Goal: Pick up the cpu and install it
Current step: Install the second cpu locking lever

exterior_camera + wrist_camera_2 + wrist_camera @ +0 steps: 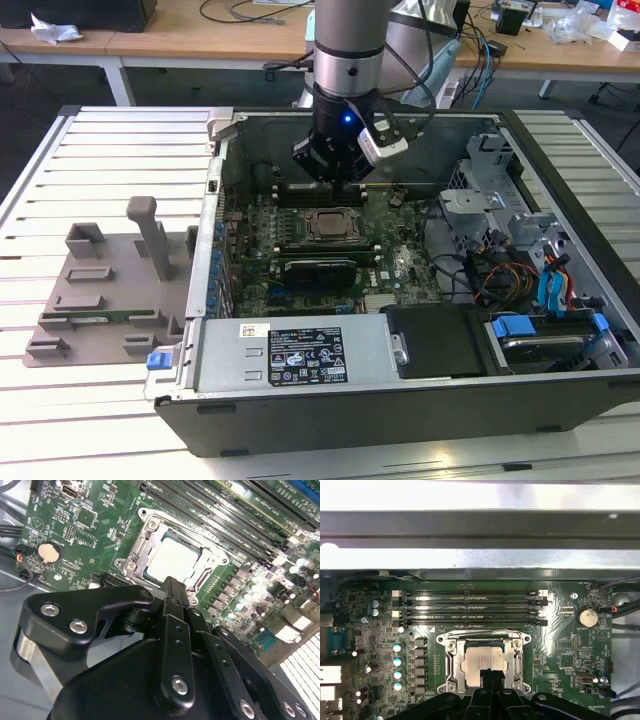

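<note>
The cpu (328, 225), a flat square chip with a silver-grey top, lies inside the metal-framed socket (134, 560) on the green motherboard of the open computer case. The chip's pale top also shows in both wrist views (172, 560) (482, 659). My gripper (343, 183) hangs just above the socket, a little toward the case's far wall. Its black fingers (172, 597) are pressed together with nothing between them. In the first wrist view the fingertips (490, 674) overlap the cpu's near edge.
A grey plastic tray (110, 290) lies on the slatted table at the exterior view's left. Memory slots (470, 607) run beside the socket. A power supply (300, 355), drive cage (500, 200) and cables (500, 275) crowd the case.
</note>
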Robot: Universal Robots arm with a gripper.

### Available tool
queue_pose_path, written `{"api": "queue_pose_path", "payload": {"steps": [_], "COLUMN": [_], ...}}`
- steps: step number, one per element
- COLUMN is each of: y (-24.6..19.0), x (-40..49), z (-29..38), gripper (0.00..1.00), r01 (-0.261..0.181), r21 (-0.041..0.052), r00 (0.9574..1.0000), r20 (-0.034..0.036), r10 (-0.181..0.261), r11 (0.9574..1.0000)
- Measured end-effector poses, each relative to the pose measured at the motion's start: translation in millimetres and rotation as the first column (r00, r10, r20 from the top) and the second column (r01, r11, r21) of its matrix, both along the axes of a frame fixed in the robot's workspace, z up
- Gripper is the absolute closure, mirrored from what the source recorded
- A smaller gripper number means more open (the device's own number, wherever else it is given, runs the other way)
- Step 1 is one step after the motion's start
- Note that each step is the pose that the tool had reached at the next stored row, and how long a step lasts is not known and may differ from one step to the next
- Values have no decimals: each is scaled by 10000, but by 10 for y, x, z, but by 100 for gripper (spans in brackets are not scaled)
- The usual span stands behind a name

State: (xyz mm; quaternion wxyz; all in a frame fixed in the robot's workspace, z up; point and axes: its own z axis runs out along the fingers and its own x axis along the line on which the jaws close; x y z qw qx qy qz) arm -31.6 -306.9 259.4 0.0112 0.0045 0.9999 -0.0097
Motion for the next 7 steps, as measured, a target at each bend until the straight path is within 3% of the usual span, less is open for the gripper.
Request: {"api": "queue_pose_path", "payload": {"steps": [2, 7], "y": [2, 2], "x": [0, 0], "z": [40, 43], "gripper": [89, 89], "r01": [0, 0], "r21": [-29, -33], "r00": [10000, 10000], "r20": [2, 1], "r10": [0, 0], "r11": [10000, 10000]}}
